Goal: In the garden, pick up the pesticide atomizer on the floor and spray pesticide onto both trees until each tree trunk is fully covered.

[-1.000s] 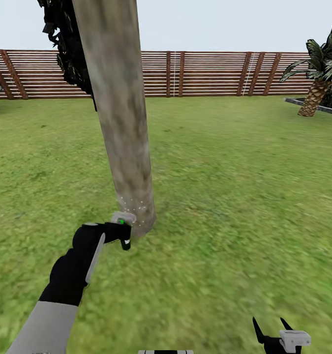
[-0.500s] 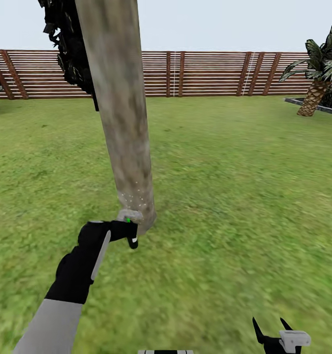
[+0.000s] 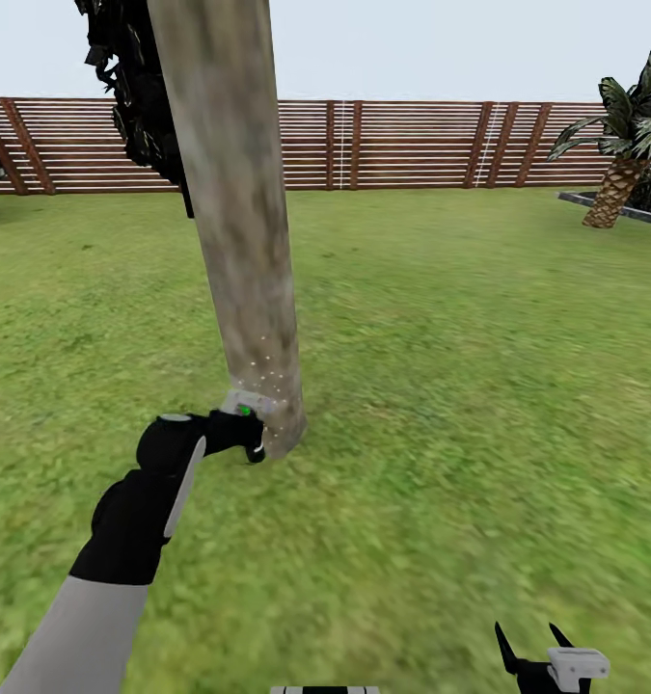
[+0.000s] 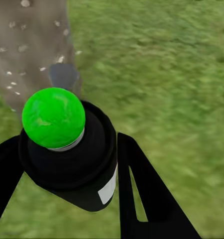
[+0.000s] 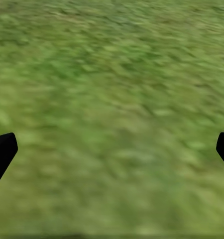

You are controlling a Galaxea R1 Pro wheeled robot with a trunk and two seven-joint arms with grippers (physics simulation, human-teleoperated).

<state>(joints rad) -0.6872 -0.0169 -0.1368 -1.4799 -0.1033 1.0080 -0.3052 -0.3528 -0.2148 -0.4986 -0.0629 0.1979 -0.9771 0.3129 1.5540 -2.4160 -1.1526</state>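
The left gripper is clamped on the pesticide atomizer, its two dark fingers pressed against the black body under the green cap. In the head view the bottle sits just beside the base of the tree trunk, nozzle toward the bark. Compared with half a second ago the hand has lifted slightly and drawn a little left, and the pale spray specks reach higher up the bark. Coverage seems barely begun; most of the trunk looks untouched. The right gripper hangs low over the grass, fingers apart and empty
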